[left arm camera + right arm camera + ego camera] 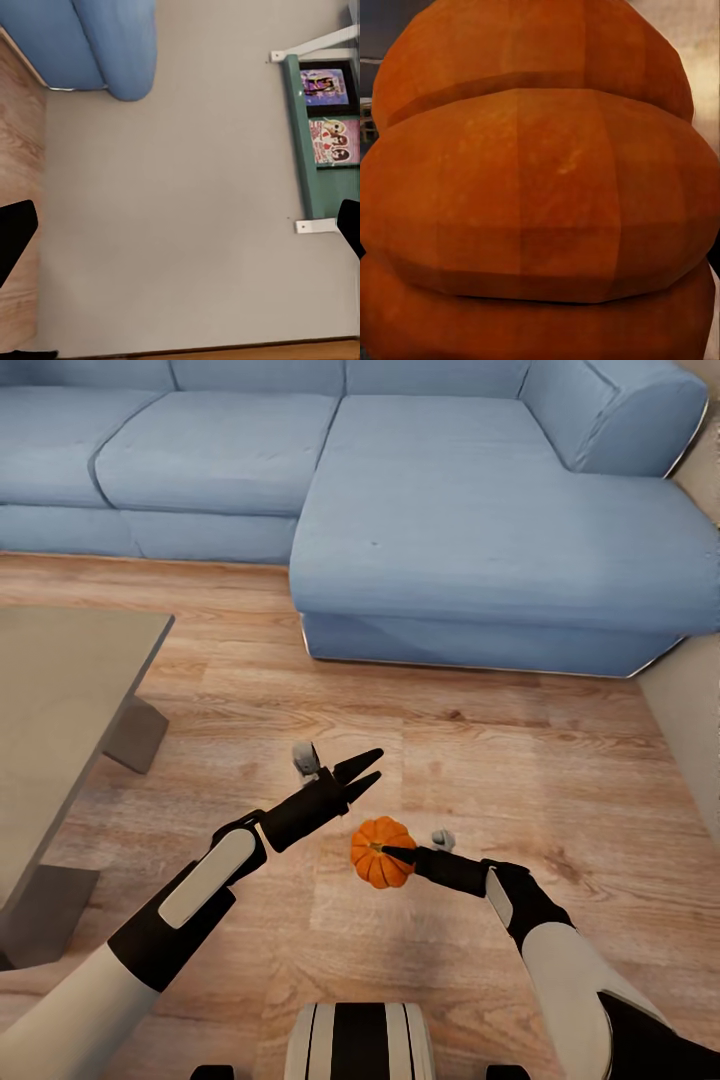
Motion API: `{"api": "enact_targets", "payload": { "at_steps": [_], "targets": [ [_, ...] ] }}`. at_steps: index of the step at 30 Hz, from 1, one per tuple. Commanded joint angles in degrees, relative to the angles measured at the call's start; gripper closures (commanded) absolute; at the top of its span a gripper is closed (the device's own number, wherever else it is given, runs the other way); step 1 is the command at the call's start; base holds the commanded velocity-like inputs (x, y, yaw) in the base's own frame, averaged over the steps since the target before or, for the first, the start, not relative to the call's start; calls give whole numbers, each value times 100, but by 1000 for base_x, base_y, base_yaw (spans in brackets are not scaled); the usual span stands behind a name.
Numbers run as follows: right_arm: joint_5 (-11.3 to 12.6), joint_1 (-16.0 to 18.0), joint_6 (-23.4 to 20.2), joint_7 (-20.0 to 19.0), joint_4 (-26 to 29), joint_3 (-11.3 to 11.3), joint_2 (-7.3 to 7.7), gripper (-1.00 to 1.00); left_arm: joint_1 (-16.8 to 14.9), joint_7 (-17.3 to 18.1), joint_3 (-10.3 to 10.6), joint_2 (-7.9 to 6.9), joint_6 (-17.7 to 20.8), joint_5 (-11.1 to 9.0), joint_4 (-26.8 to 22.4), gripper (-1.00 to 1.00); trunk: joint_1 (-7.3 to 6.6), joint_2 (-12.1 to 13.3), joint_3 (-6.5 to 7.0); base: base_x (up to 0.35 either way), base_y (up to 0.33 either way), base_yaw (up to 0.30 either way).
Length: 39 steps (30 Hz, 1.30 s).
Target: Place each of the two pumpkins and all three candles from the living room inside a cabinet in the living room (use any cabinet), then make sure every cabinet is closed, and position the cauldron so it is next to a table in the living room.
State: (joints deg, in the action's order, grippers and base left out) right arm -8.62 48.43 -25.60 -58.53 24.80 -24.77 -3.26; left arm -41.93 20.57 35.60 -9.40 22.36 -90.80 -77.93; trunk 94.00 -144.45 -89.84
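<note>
Orange pumpkin point(381, 852) in right gripper point(390, 852)

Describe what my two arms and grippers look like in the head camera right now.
Both arms are white on the upper segments and black toward the wrists, with a pale grey oblong panel on each forearm. The left gripper has two slim, pointed black fingers. The right gripper is black as well. A small grey knob sits near each wrist.

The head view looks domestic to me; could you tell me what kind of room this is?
Most likely a living room: a large blue sectional sofa, a wood-plank floor, and a low grey table beside it.
</note>
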Motion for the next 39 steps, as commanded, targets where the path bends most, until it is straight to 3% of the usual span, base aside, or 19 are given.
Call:
{"api": "enact_targets", "payload": {
  "at_steps": [1,15,21,39],
  "targets": [
    [-8,-3,11,2,-2,3,-3,100,0,0,0,0,-2,1,-1,-100,-2,2,23,0,0,0],
    [-5,-9,25,-2,3,2,9,100,0,-2,0,-7,1,1,-4,-100,-38,20,333,0,0,0],
    [2,-9,-11,-9,-1,-1,143,100,-1,-2,-2,-9,5,1,-3,-100,-54,28,466,0,0,0],
    [1,-9,-24,-26,-10,-2,230,100,-9,-9,-9,-11,5,9,1,-100,-100,52,865,0,0,0]
  ]
}}
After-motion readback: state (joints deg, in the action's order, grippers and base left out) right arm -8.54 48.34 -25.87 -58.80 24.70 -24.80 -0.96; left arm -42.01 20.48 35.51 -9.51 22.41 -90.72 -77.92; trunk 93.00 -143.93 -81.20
